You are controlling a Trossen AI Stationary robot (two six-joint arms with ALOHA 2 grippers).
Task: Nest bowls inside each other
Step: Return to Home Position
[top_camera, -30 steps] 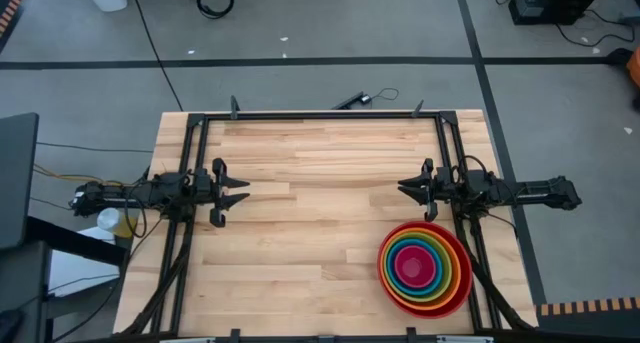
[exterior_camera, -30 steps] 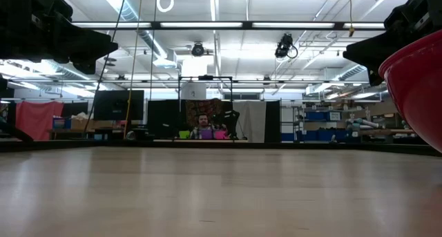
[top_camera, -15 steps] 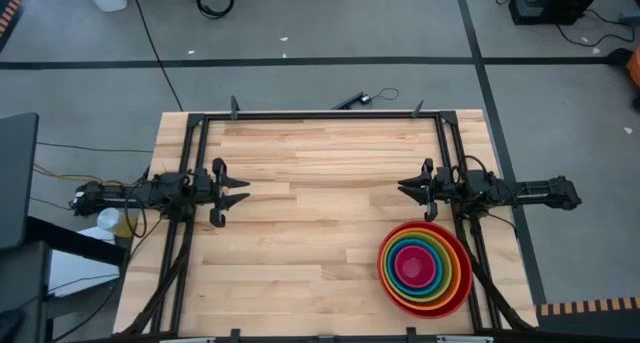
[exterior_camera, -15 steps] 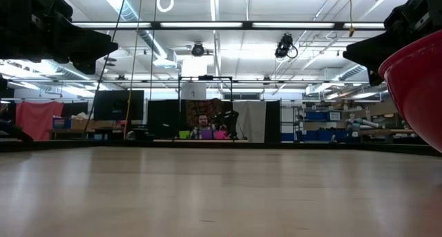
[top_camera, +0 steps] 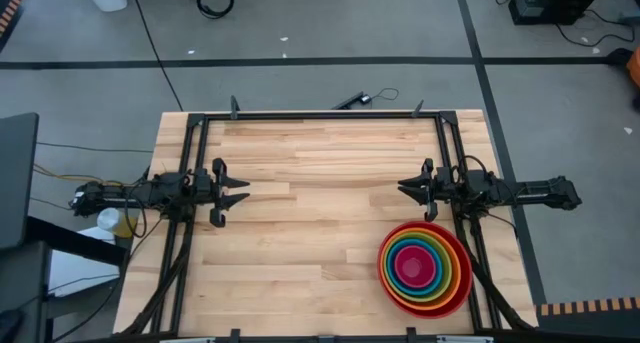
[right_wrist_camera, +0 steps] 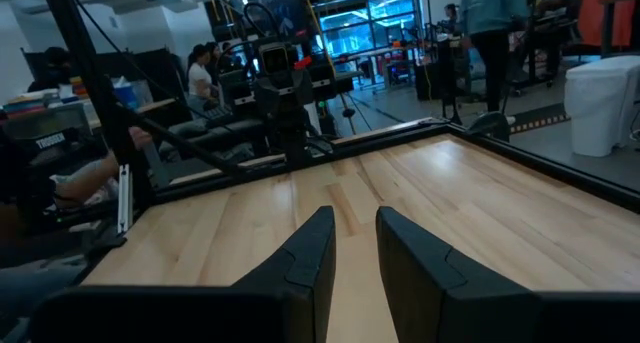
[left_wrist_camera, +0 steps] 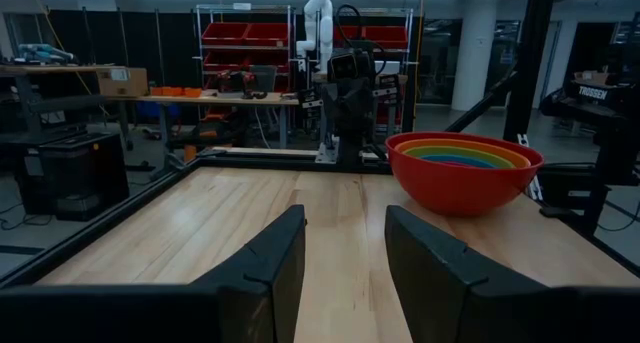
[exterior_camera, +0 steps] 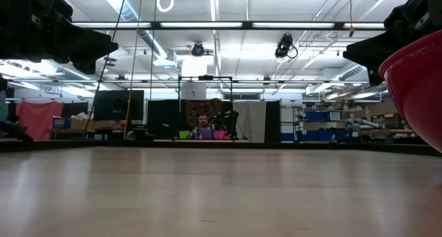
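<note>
Wooden table (top_camera: 320, 233) edged by black frame rails (top_camera: 320, 115); a person (exterior_camera: 202, 123) sits far behind. Nested bowls (top_camera: 425, 268) sit by the right edge, near right gripper (top_camera: 405, 190): red outermost, pink centre. Left gripper (top_camera: 243, 194) well apart. Both empty, fingers parted.

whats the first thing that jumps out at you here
A rainbow stack of nested bowls, red outermost and pink at the centre, sits on the table at the lower right of the high view, just beside the right arm. The arms lie at opposite sides, with the left tool and right tool open, empty and pointing at each other.
</note>
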